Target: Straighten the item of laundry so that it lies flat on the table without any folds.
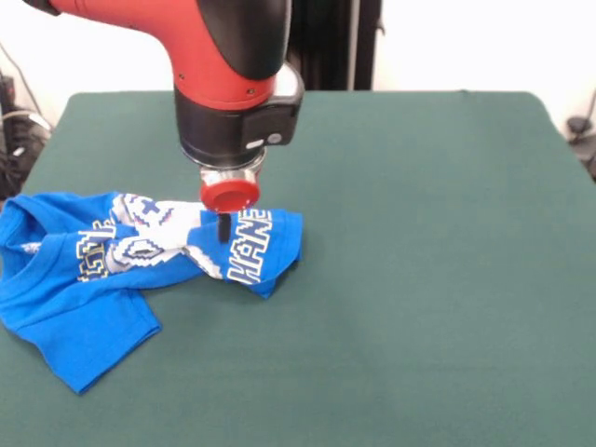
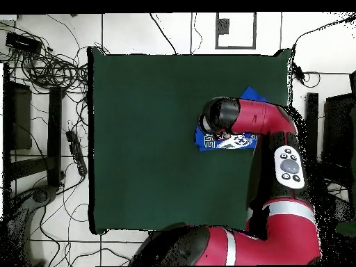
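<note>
The item of laundry (image 1: 88,279) is a bright blue T-shirt lying crumpled and folded at the left side of the table (image 1: 419,279) in the front view, its white print and yellow-outlined lettering twisted across the middle. My gripper (image 1: 223,226) comes straight down onto the shirt's right end, just below the red disc of the wrist; one dark finger touches the cloth by the lettering. In the overhead view the arm covers most of the shirt (image 2: 226,142), and the gripper itself is hidden under the wrist.
The dark green table (image 2: 153,139) stretches wide beyond the shirt. The shirt's left part lies at the table's left edge in the front view. Cables and stands (image 2: 49,69) lie on the floor around the table.
</note>
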